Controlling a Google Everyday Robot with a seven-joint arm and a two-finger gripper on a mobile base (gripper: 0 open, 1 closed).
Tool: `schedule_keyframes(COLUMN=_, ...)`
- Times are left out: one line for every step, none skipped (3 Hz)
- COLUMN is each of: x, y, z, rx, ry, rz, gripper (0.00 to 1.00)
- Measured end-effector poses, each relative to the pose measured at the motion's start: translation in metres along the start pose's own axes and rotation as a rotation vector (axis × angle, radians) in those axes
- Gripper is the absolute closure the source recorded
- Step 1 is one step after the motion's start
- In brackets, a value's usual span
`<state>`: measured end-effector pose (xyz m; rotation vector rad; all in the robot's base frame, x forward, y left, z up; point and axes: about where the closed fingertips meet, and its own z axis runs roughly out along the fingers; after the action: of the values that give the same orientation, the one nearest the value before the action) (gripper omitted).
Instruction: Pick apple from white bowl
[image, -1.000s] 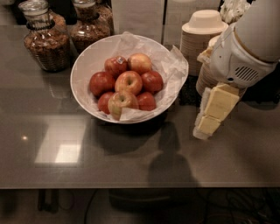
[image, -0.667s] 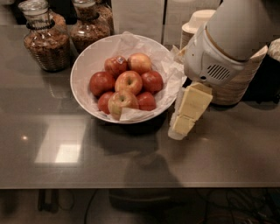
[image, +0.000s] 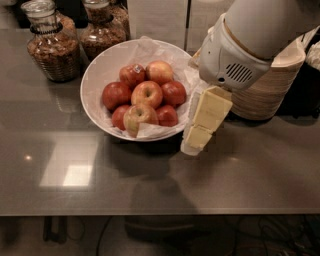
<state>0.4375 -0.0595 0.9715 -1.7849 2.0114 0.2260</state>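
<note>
The gripper (image: 194, 142) hangs well above the surface (image: 75, 150), just right of the bowl (image: 92, 80) and outside its rim. It carries nothing, and it is fully open.

The apple (image: 138, 116) lies inside the bowl at the front of the pile, close to the near rim. It touches red apples on its left, right and behind, and crinkled paper (image: 150, 131) laps its lower edge.

It should handle as a firm, fairly heavy, rigid fruit with smooth, waxy skin that may slip. A squeeze across its widest middle, reached from above, looks safest. The neighbours leave little room at the sides, and the paper could snag.

Its skin is the palest there, yellow-tan with a red blush and faint streaks.
</note>
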Motion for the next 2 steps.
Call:
schedule_keyframes(x=-0.012, y=-0.002, z=0.011, rx=0.007, ry=-0.078, rz=0.025, gripper=0.00)
schedule_keyframes(x=-0.048, y=-0.008, z=0.022, rx=0.014, ry=-0.216, rz=0.055, gripper=0.00)
